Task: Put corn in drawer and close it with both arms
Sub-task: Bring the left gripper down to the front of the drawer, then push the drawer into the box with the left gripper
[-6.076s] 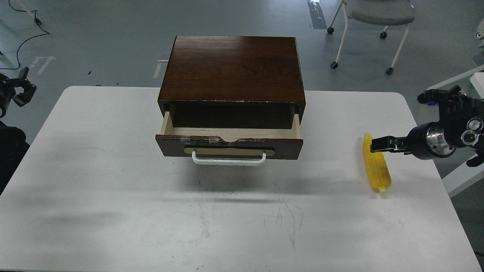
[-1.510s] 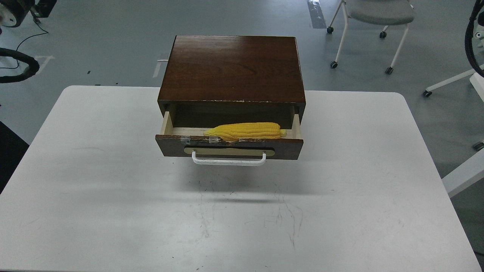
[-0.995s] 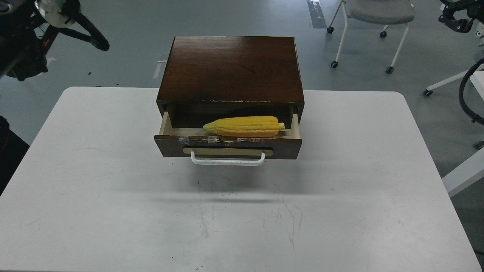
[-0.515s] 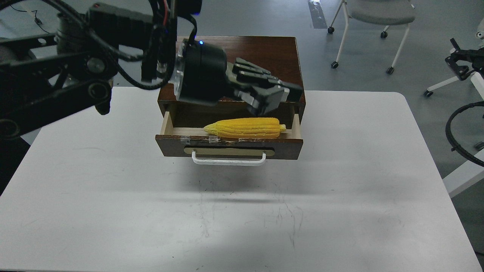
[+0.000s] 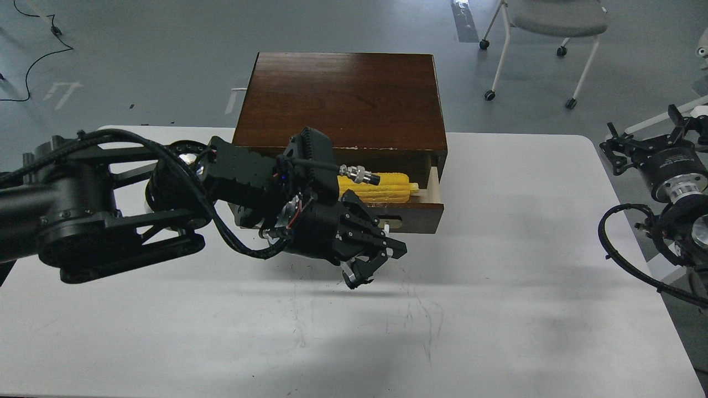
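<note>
The yellow corn point(image 5: 387, 186) lies lengthwise inside the open drawer point(image 5: 423, 211) of the dark brown wooden box point(image 5: 343, 99). Its left end is hidden behind my left arm. My left gripper point(image 5: 373, 264) hangs just in front of the drawer's front, low over the table, with its fingers shut and nothing between them. It covers most of the white handle; only a bit of the handle point(image 5: 386, 227) shows. My right gripper point(image 5: 641, 135) is off the table's right edge, its claw fingers spread, empty.
The white table point(image 5: 498, 309) carries the box at its far middle. A wheeled chair point(image 5: 547, 22) stands on the floor behind to the right. Looped black cable point(image 5: 625, 260) of the right arm hangs by the table's right edge.
My left arm has swung in from the table's left side to in front of the drawer's front, covering the handle. My right gripper has come higher at the right edge. The corn has moved from the table's right side into the drawer; the drawer stayed put.
</note>
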